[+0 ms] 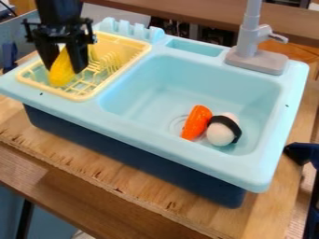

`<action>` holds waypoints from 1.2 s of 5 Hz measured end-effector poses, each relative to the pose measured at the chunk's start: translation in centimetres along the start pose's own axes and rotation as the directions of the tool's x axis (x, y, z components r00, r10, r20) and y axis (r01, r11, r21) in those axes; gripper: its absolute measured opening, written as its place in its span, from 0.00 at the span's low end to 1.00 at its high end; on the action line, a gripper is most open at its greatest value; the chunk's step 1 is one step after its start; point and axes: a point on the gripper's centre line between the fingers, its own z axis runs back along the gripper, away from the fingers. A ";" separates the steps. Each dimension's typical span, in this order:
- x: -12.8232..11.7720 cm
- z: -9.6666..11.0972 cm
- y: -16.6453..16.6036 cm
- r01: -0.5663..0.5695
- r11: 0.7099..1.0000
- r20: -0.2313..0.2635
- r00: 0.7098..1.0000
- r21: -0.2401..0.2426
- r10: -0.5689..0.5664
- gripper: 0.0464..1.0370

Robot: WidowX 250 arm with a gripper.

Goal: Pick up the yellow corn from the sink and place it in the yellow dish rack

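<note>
Yellow toy (60,74): in the rack (76,97), nearly done, I think.
Fingers (78,58): squeezing it; letting go is left.
Sink (152,88): orange toy (196,122), white toy (220,134).

Arm (59,10) and faucet (250,32) get cropped up top, fingers (77,56) block some yellow toy (61,74), orange toy (197,122) half-hides the drain (177,124).

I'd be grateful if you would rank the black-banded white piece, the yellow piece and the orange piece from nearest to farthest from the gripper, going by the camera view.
1. Yellow piece: between the fingers of the gripper, over the rack at left.
2. Orange piece: in the basin.
3. Black-banded white piece: in the basin, just right of the orange one.
</note>
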 end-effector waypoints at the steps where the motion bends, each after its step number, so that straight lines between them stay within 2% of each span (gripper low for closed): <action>1: 0.3 -1.6 0.5 -0.019 1.000 0.016 1.000 -0.009 0.019 0.56; 2: 0.2 -3.0 0.8 -0.028 1.000 -0.008 1.000 -0.002 0.028 0.55; 4: 1.6 -3.8 0.9 -0.041 0.999 -0.027 0.999 0.024 0.042 0.54; 5: 2.2 -3.7 0.6 -0.061 0.998 -0.043 0.997 0.033 0.062 0.63; 6: 2.3 -2.9 -0.5 -0.060 0.998 -0.040 0.997 0.029 0.062 0.91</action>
